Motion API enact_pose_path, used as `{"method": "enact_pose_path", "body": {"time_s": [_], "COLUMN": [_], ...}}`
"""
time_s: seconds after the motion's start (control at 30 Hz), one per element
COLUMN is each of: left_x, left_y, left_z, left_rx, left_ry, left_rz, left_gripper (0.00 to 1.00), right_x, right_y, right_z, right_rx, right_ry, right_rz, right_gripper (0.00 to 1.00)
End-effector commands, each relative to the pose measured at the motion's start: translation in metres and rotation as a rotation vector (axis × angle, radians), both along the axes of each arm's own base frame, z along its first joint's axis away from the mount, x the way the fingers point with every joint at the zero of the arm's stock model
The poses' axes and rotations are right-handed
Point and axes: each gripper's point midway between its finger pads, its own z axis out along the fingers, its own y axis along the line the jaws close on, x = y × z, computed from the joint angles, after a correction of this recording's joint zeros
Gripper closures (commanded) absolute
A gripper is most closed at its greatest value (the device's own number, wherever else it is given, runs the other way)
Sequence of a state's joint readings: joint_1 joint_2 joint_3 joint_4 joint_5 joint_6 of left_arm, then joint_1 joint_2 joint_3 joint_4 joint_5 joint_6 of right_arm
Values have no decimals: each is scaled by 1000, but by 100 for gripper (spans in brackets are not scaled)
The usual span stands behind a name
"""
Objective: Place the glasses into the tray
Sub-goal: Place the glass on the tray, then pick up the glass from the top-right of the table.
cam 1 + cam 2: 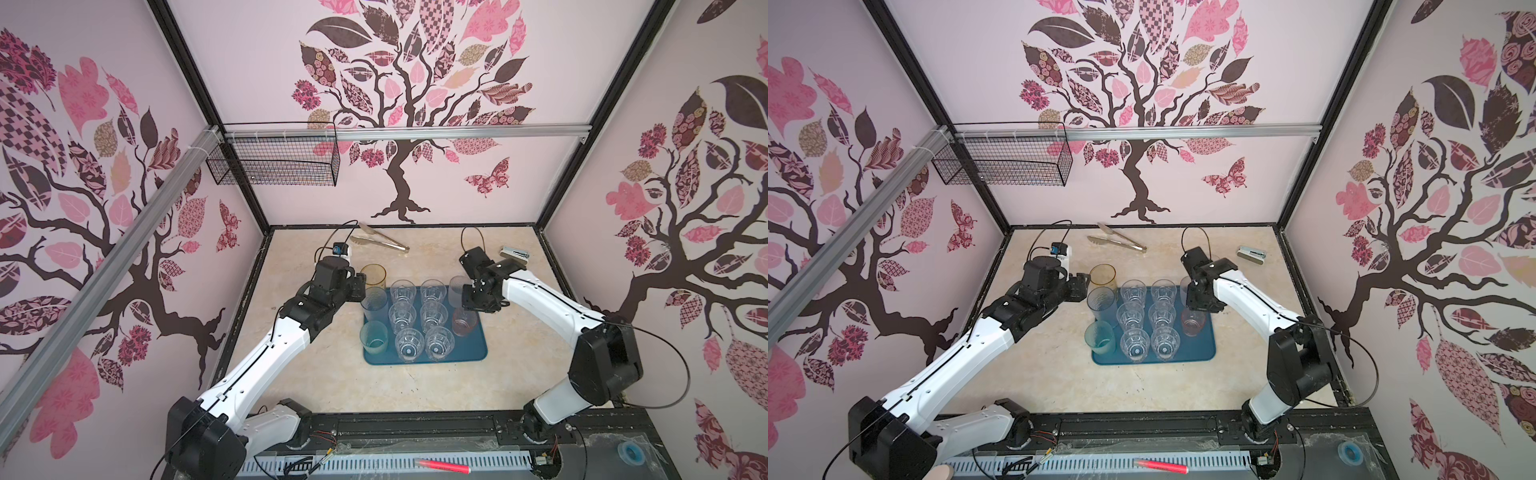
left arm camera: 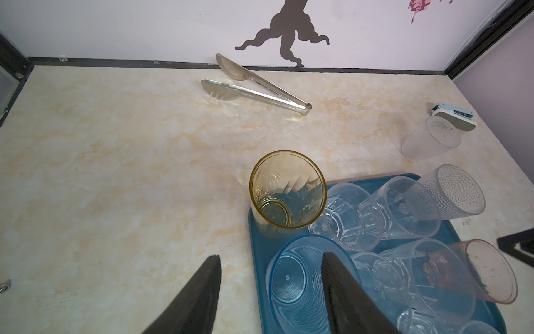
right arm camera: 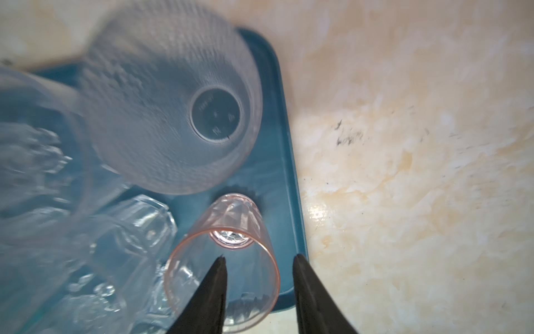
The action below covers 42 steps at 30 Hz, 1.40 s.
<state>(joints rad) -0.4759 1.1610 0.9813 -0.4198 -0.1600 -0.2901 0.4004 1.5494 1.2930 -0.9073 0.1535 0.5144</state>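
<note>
Right wrist view: my right gripper (image 3: 258,257) is open and holds nothing; the thin rim of the smooth pink glass (image 3: 231,217) sits between its black fingers. My left gripper (image 2: 271,256) is open and empty too, above a ribbed clear glass (image 2: 289,280). Both stand in the flat blue tray (image 3: 286,202) among round cut-sided glasses (image 2: 344,214). A tall yellow glass (image 2: 286,191) stands at its far corner. Farther off, one frosted glass (image 2: 430,141) sits on the marbled table (image 2: 115,144); shiny metal tongs (image 2: 254,86) lie by the back wall.

Tray (image 1: 469,351): teal, flat, low-rimmed. Glasses (image 1: 402,318) upright on it: six clear faceted in two rows mid-tray, pink glass (image 1: 464,322) right edge, amber glass (image 1: 373,274) far-left corner. One frosted glass (image 2: 430,141) off-tray.
</note>
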Motion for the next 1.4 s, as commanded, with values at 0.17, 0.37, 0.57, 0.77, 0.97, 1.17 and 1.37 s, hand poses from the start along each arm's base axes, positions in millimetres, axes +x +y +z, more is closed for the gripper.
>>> {"method": "enact_pose_path", "body": {"time_s": [0.17, 0.37, 0.57, 0.77, 0.97, 1.17, 1.37], "left_x": [-5, -8, -9, -9, -10, -11, -11], "left_y": [8, 7, 5, 4, 6, 8, 12], "left_z": [-12, -11, -13, -11, -17, -17, -14], "left_rx": [32, 27, 20, 15, 26, 25, 37], "left_ry": [16, 21, 28, 28, 39, 33, 23], "left_rz": [24, 12, 2, -3, 2, 12, 26], "left_gripper": [41, 41, 41, 41, 41, 41, 41], "right_x": [69, 128, 156, 172, 177, 177, 167], "right_y": [-47, -78, -90, -83, -78, -75, -83], "right_z": [57, 30, -11, -46, -77, -72, -41], "right_rx": [77, 84, 62, 87, 104, 103, 64], "right_ry": [-257, -287, -242, -199, -134, -122, -154], "right_rz": [-174, -306, -333, -321, -316, -296, -286], "right_gripper": [46, 43, 44, 45, 54, 78, 94]}}
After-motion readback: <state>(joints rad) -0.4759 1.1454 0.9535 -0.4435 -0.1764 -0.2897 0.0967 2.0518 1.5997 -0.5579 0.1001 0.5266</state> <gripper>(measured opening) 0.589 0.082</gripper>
